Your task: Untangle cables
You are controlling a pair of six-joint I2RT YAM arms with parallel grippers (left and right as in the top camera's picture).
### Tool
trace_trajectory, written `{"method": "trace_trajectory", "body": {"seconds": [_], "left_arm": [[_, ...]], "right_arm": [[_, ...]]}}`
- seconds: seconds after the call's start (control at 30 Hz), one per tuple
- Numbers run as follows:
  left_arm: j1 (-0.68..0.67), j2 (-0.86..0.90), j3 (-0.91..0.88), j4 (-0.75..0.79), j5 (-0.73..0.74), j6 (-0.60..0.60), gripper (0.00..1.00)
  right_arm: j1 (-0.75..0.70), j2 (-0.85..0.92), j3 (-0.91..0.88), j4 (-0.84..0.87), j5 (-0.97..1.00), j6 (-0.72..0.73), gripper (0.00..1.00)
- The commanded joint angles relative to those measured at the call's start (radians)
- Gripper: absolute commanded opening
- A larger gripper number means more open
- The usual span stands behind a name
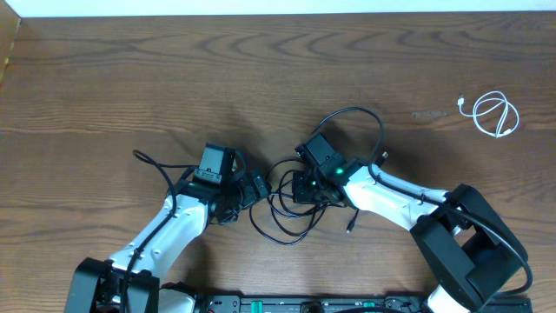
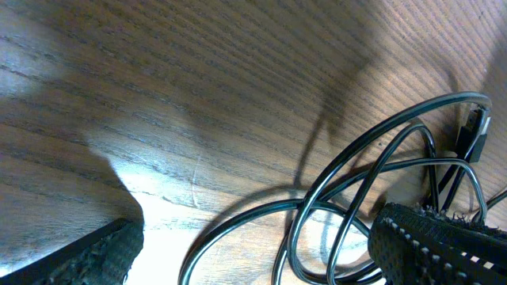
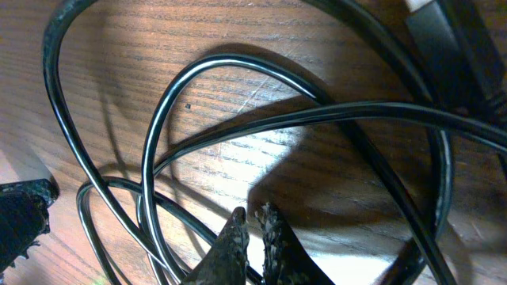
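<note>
Two black cables (image 1: 287, 222) lie looped over each other at the table's middle, between my two grippers. My left gripper (image 1: 248, 187) is open wide. In the left wrist view its fingers (image 2: 79, 257) stand far apart, with black cable loops (image 2: 333, 214) on the wood between them and a plug (image 2: 474, 131) at the right. My right gripper (image 1: 302, 187) sits in the tangle. Its fingertips (image 3: 253, 218) are pressed together, and a black strand (image 3: 158, 229) crosses the narrow slit lower down. The white cable (image 1: 495, 113) lies coiled alone at the far right.
The wooden table (image 1: 130, 78) stretches bare to the back and left. A black plug end (image 1: 350, 226) lies beside the right arm (image 1: 391, 196). In the right wrist view a large black plug (image 3: 444, 39) shows at the top right.
</note>
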State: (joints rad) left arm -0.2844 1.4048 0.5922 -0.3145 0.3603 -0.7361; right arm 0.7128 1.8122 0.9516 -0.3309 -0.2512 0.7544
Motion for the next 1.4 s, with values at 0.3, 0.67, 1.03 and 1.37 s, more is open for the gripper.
{"method": "trace_trajectory", "body": {"seconds": [0.3, 0.67, 1.03, 1.37], "left_arm": [[0.002, 0.032, -0.034, -0.024, -0.059, 0.005, 0.98], [0.002, 0.032, -0.034, -0.024, -0.059, 0.005, 0.98], [0.002, 0.032, -0.034, -0.024, -0.059, 0.005, 0.98], [0.002, 0.032, -0.034, -0.024, -0.059, 0.005, 0.98]], "right_arm": [[0.009, 0.032, -0.013, -0.002, 0.009, -0.001, 0.07], [0.009, 0.032, -0.013, -0.002, 0.009, -0.001, 0.07], [0.009, 0.032, -0.013, 0.002, 0.010, 0.000, 0.06], [0.009, 0.032, -0.013, 0.000, 0.013, -0.011, 0.05]]}}
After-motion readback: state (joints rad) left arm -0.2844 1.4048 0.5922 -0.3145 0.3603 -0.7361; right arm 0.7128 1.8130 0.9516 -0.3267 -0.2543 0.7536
